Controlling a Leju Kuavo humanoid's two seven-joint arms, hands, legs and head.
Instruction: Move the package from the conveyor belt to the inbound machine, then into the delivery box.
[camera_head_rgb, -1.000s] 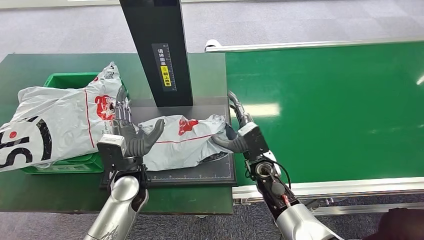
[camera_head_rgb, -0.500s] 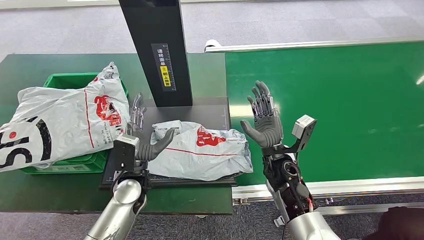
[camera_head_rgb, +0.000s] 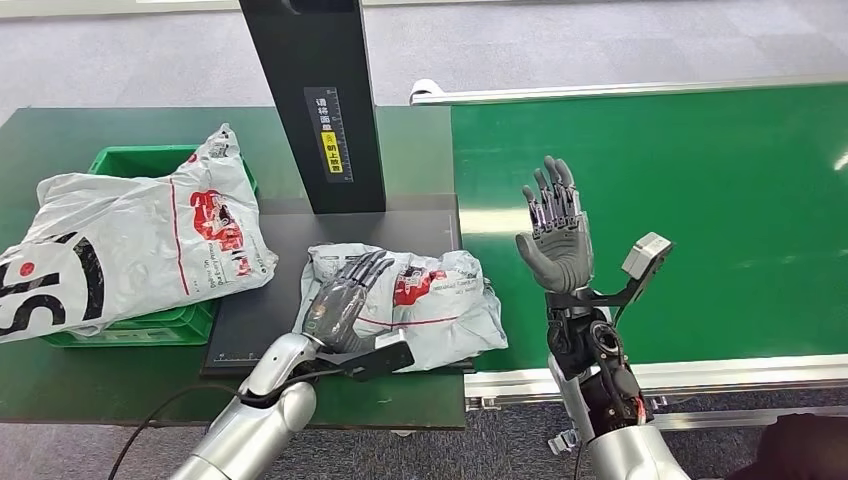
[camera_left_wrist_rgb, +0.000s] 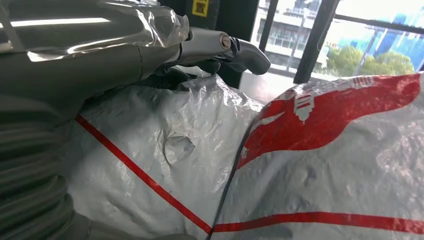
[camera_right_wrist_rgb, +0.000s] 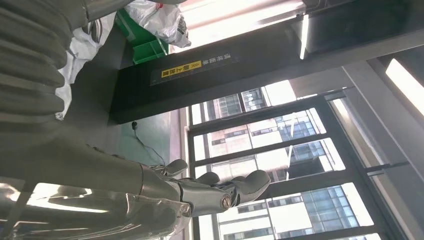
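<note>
On the dark scanning plate (camera_head_rgb: 260, 320) of the inbound machine (camera_head_rgb: 320, 100), the grey package (camera_head_rgb: 440, 305) lies flat under the left hand (camera_head_rgb: 340, 300), whose fingers rest spread on its top, grasping nothing. The right hand (camera_head_rgb: 555, 235) is raised above the conveyor belt (camera_head_rgb: 700, 220), fingers released and upright. 1 larger bag (camera_head_rgb: 120, 245) lies across the green delivery box (camera_head_rgb: 140, 160).

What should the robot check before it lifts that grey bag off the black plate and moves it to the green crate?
1. Package lies on the inbound machine's black plate: ok.
2. Left hand rests on the package: ok.
3. Left hand has actually gripped it: not ok.
4. Right hand raised, fingers spread, holding nothing: ok.
5. Room in the green delivery box: not ok, a large bag already covers it.
6. Path past the black post: ok.
</note>
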